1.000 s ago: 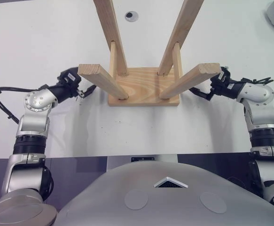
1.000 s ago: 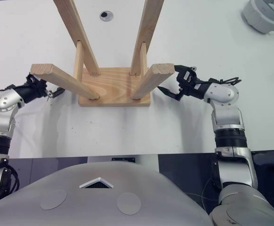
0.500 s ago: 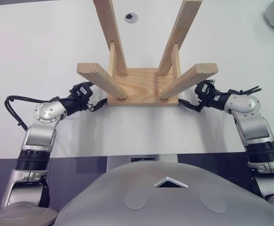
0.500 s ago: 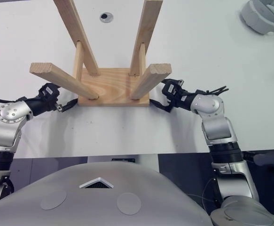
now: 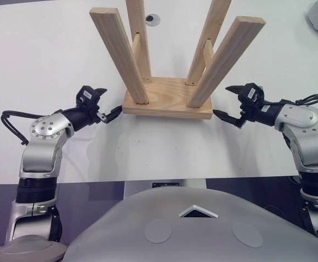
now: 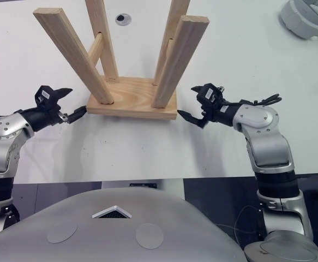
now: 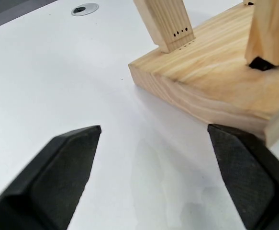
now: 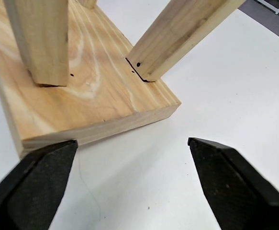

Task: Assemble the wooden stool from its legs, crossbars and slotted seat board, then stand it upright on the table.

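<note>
Now, white table (image 5: pixel 49 54) carries the stool (image 5: pixel 168 94) upside down near mid: seat board (image 7: pixel 216 81) tilted, near edge raised off the tabletop, four legs (image 5: pixel 119 54) pointing up w/ crossbars (image 6: pixel 97 50) between them. L gripper (image 5: pixel 112 99) sits just beside the board's left edge, fingers spread wide, one pressing the board to help hold it up. R gripper (image 5: pixel 222 101) is just beside the right edge, likewise wide apart & one pressing the board. Small round hole (image 5: pixel 153 19) in tabletop behind stool.
</note>
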